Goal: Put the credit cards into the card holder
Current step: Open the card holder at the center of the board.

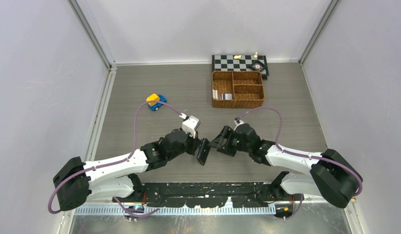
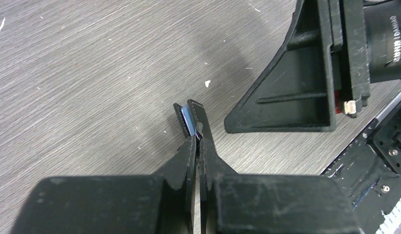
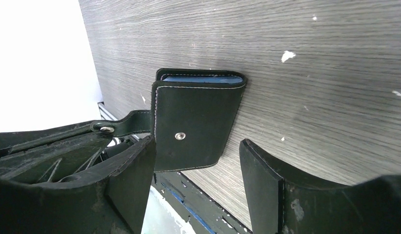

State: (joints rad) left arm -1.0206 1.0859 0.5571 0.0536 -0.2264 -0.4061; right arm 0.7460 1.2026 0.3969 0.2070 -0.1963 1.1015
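The card holder [image 1: 203,152], a black leather wallet, is closed and held on edge just above the table between the two arms. My left gripper [image 1: 197,145] is shut on it. In the left wrist view the gripper [image 2: 197,141] pinches the snap tab of the wallet [image 2: 190,117], and a bluish sleeve edge shows. My right gripper [image 1: 221,142] is open just to the wallet's right. In the right wrist view the wallet [image 3: 196,122] shows its snap stud, with its tab held out to the left. It sits just beyond the open right gripper [image 3: 196,178]. A few white and grey credit cards [image 1: 223,95] stand in the basket.
A brown wicker divided basket [image 1: 237,102] sits at the back right. A chessboard [image 1: 240,62] with a few pieces lies behind it. A yellow and blue toy [image 1: 155,101] lies at the middle left. The table's near edge and the arm bases lie just below the wallet.
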